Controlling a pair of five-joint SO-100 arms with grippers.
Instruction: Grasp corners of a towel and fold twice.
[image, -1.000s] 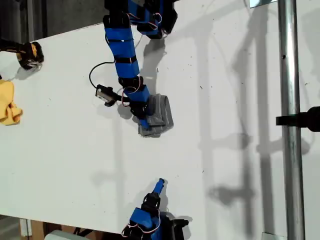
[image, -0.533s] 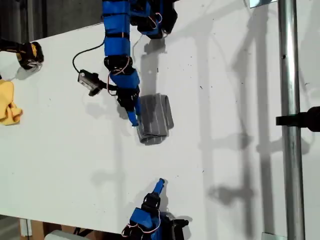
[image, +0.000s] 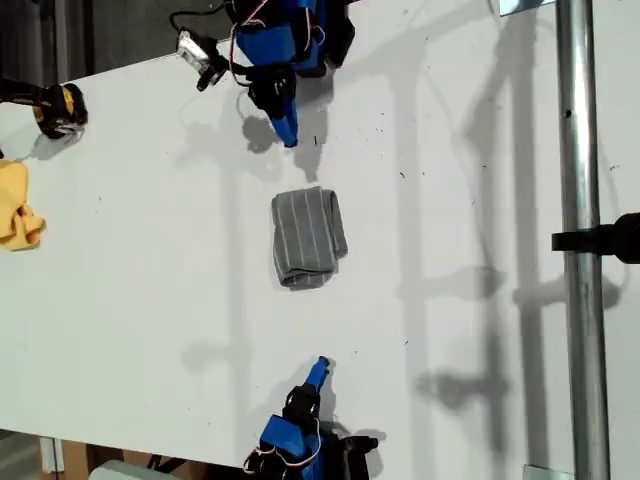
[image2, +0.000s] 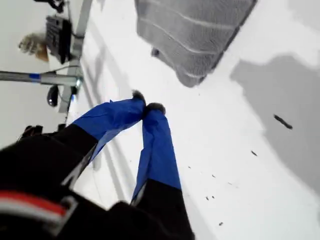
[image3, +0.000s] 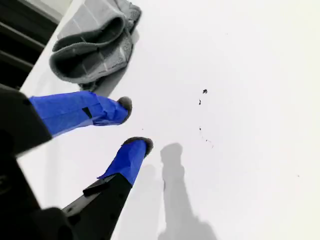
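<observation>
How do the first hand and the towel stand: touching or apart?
Apart. The exterior view shows bare table between my first hand and the towel.

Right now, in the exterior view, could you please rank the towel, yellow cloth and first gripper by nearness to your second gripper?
1. The towel, mid-table.
2. My first gripper, toward the exterior view's top.
3. The yellow cloth, at the exterior view's left edge.
</observation>
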